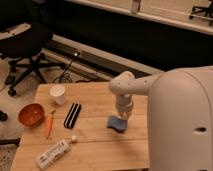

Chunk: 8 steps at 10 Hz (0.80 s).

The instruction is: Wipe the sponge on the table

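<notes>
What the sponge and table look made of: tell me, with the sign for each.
Sponge: probably soft foam, matte blue-grey, rounded edges. Table: likely wood, light, visible plank seams. End effector sits at the sponge's top edge.
</notes>
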{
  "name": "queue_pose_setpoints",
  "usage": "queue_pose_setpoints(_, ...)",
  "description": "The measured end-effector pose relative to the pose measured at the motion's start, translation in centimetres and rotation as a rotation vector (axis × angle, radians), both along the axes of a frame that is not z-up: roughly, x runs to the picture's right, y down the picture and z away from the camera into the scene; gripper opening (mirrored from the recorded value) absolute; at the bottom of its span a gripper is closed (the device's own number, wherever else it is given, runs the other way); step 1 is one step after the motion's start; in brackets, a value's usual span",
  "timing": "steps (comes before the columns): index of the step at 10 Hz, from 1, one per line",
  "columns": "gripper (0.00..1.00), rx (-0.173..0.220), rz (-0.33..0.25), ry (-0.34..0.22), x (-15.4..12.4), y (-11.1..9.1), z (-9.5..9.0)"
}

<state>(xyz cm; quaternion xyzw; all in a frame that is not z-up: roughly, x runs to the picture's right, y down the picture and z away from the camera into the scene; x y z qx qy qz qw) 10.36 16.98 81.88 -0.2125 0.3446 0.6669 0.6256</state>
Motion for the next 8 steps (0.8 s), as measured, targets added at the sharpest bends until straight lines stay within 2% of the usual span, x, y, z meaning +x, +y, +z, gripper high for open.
queue_pose_setpoints(2,0.22,-0.046,-0.068,-0.057,-3.1,2.3,-0.6)
queue_pose_setpoints(5,0.22,-0.096,-0.154,-0.159,-8.7,4.2,0.0)
queue_pose_setpoints(7,0.22,-0.094,-0.213,-0.241,-13.3,3.4,1.0)
queue_pose_setpoints(8,0.22,-0.081,-0.237,-0.277,-15.4,2.3,1.7)
